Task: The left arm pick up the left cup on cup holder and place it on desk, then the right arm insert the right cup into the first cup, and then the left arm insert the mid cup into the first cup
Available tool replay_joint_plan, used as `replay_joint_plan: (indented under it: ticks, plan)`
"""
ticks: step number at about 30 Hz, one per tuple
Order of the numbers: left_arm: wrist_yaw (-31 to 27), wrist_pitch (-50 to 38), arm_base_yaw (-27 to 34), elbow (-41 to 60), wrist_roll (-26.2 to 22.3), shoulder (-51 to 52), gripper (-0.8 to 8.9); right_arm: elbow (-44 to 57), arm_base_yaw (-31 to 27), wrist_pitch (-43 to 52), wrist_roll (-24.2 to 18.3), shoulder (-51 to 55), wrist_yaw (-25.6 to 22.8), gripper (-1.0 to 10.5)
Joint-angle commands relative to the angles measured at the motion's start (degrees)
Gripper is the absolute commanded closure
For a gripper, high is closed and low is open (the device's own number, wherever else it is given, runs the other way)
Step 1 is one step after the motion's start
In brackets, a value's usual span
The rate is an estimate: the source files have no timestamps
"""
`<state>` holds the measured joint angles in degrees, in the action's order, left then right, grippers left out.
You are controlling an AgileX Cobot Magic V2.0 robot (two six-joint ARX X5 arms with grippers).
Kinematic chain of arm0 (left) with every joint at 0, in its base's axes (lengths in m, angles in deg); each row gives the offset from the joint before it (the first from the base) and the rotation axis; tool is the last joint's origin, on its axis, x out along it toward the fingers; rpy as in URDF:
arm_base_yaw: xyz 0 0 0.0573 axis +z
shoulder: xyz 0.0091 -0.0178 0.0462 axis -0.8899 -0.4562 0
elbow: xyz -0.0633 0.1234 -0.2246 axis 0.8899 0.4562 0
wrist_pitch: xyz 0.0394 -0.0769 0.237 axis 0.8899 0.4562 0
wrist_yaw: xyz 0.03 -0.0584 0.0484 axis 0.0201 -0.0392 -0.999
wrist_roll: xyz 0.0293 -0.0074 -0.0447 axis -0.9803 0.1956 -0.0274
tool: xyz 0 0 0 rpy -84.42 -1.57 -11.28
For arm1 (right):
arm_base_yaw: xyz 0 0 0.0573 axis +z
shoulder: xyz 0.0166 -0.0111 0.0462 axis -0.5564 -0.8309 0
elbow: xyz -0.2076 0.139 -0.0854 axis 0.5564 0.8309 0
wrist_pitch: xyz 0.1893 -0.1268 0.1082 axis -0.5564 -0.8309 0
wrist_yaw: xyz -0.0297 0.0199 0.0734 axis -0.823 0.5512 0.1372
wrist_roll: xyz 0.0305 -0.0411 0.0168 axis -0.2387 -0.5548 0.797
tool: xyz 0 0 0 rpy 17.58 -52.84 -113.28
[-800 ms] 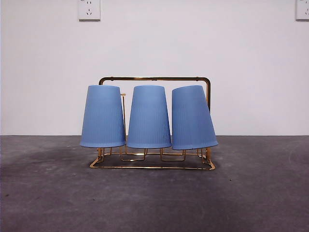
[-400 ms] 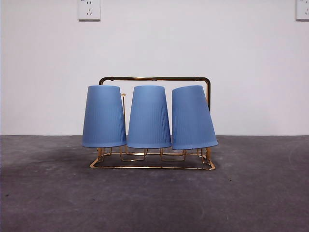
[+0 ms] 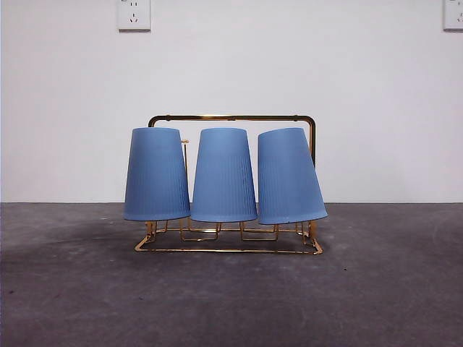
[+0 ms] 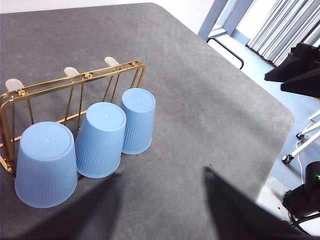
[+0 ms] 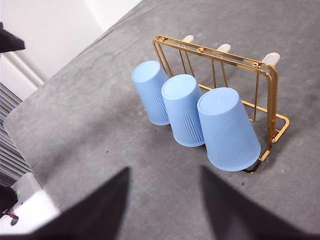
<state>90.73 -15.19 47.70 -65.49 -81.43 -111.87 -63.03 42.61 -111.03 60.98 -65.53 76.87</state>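
Three blue ribbed cups hang upside down on the gold wire cup holder (image 3: 231,117) in the middle of the dark grey desk (image 3: 231,303). The left cup (image 3: 155,175) and the mid cup (image 3: 223,176) hang straight, while the right cup (image 3: 289,177) leans outward. My left gripper (image 4: 160,175) hovers open and empty above the desk, in front of the rack, nearest the left cup (image 4: 46,165). My right gripper (image 5: 165,170) also stands open and empty, above the desk on the side of the right cup (image 5: 227,127). Neither arm shows in the front view.
A white wall with two sockets (image 3: 134,13) stands behind the desk. The wrist views show the desk's rounded corner (image 4: 280,107) and its edge (image 5: 30,100), with floor and dark stands beyond. Bare grey surface surrounds the rack.
The left cup's lower rim has shifted very slightly to the right on its peg. Nothing else on the desk has moved, but both my grippers have moved and opened.
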Motion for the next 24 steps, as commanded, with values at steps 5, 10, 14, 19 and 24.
replay_joint_plan:
  ticks: [5, 10, 14, 19, 24]
  plan:
    - [0.4, -0.4, -0.2, -1.2, -0.2, -0.4, 2.78, -1.0, 0.2, 0.2, -0.2, -0.5, 0.0, 4.9]
    - [0.4, -0.4, -0.2, -1.2, -0.1, -0.4, 2.79, -1.0, 0.3, 0.2, -0.1, -0.5, 0.0, 4.6]
    - [0.4, -0.3, -0.2, -1.2, 0.0, -0.3, 2.81, -1.0, 1.7, 1.5, 1.3, -1.4, -0.2, 4.6]
    - [0.5, 0.1, -0.4, -1.2, 1.6, 0.1, 2.82, -1.0, 8.0, 6.6, 4.0, -6.4, -6.5, 4.6]
    - [0.5, 1.5, -1.2, -1.2, 1.5, 1.5, 2.82, -1.0, 13.8, 14.3, 3.1, -13.2, -15.8, 4.5]
